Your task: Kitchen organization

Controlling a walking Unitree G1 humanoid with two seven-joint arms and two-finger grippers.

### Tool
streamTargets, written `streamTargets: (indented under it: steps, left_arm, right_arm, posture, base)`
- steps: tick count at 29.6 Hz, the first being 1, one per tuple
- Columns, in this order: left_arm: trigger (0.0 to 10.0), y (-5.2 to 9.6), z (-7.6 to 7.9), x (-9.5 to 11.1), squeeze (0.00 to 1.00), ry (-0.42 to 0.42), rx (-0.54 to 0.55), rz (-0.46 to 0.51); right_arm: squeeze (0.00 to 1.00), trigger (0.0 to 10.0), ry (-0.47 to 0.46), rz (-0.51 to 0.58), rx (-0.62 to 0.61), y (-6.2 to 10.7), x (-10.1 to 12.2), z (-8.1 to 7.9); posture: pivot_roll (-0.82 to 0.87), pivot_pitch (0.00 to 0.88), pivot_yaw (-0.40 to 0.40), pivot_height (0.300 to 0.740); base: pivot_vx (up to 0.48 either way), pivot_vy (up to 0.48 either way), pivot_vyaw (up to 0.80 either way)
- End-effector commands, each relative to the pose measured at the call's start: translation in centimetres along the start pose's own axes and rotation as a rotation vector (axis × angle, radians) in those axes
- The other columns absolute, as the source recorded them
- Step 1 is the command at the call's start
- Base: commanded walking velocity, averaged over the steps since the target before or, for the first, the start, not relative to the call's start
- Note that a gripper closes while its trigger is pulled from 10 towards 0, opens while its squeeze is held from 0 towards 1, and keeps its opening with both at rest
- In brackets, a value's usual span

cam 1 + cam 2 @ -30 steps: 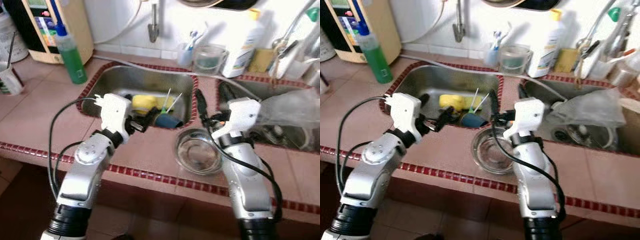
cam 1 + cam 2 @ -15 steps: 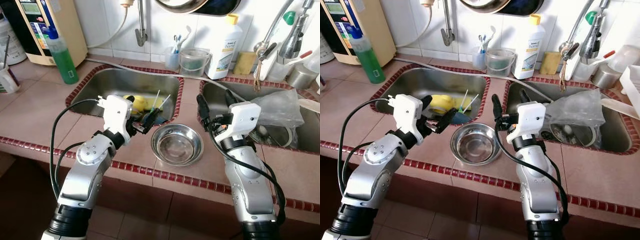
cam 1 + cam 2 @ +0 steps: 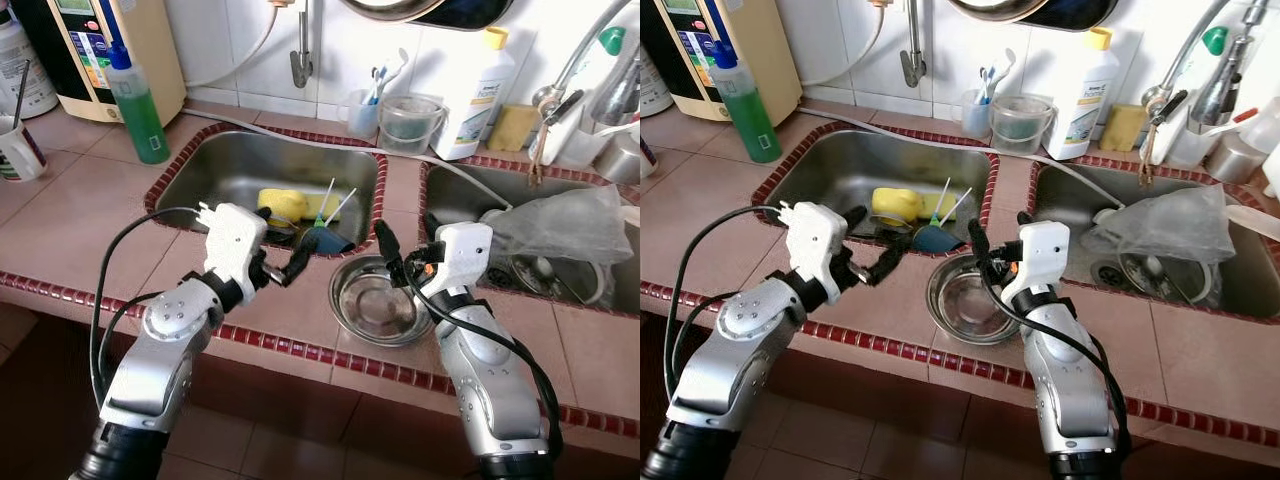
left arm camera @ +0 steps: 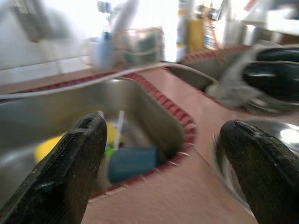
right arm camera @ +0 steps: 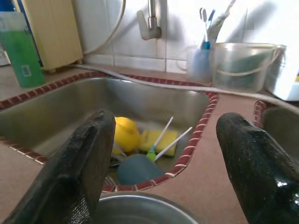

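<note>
Steel bowl (image 3: 380, 302): stood on the tiled worktop (image 3: 80, 215) near its front edge, just in front of the strip between the two sinks. Left pincer (image 3: 283, 263): fingers spread, empty, held over the front rim of the left sink (image 3: 225, 165), beside the bowl. Right pincer (image 3: 408, 250): fingers apart, empty, poised above the bowl's far rim. Left sink held a yellow sponge (image 3: 282, 204) and a blue cup (image 3: 326, 240) lying on its side.

Bright daylight on back wall; white tiles (image 3: 250, 40) mostly well exposed. Head views sharp, slight glare on steel bowl (image 3: 385, 300). Left wrist view motion-blurred, background overexposed. Right wrist view clearer; near black fingers (image 5: 79, 172) out of focus.
</note>
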State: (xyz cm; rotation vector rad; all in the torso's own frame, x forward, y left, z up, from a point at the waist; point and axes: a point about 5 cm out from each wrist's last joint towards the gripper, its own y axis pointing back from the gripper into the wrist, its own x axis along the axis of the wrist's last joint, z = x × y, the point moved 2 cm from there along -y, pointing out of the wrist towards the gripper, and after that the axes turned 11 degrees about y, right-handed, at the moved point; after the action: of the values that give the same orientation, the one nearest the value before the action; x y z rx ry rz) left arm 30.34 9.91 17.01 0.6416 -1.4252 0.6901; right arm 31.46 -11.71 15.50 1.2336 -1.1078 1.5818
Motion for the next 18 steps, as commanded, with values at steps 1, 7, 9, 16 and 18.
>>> streamTargets:
  steps: [1, 7, 9, 16, 18]
  left_arm:
    - [10.0, 0.2, 1.1, 0.2, 0.00, -0.013, -0.066, -0.005]
    - [10.0, 0.9, 2.4, -0.4, 0.00, -0.018, -0.155, -0.036]
    - [10.0, 1.2, 2.8, -0.6, 0.00, -0.017, -0.183, -0.052]
    - [10.0, 1.6, 3.5, -1.2, 0.00, -0.035, -0.245, -0.085]
    - [10.0, 1.5, 3.6, -1.3, 0.00, -0.042, -0.244, -0.083]
  right_arm:
    - [0.00, 10.0, -0.007, -0.005, 0.014, 0.2, 0.1, -0.1]
    - [0.00, 10.0, -0.012, -0.025, 0.034, 0.5, -0.1, -0.3]
    - [0.00, 10.0, -0.015, -0.031, 0.037, 0.7, -0.2, -0.3]
    - [0.00, 10.0, -0.014, -0.045, 0.021, 1.7, -0.5, -0.1]
    - [0.00, 10.0, -0.028, -0.057, -0.002, 2.2, -0.7, 0.1]
  posture:
    - [-0.03, 0.092, -0.006, 0.740]
    - [-0.03, 0.090, -0.006, 0.740]
    - [-0.03, 0.088, -0.006, 0.740]
    - [-0.04, 0.082, -0.002, 0.740]
    - [-0.04, 0.082, -0.002, 0.740]
  base:
    - [0.000, 0.000, 0.00]
    - [0.000, 0.000, 0.00]
    - [0.000, 0.000, 0.00]
    - [0.000, 0.000, 0.00]
    - [0.000, 0.000, 0.00]
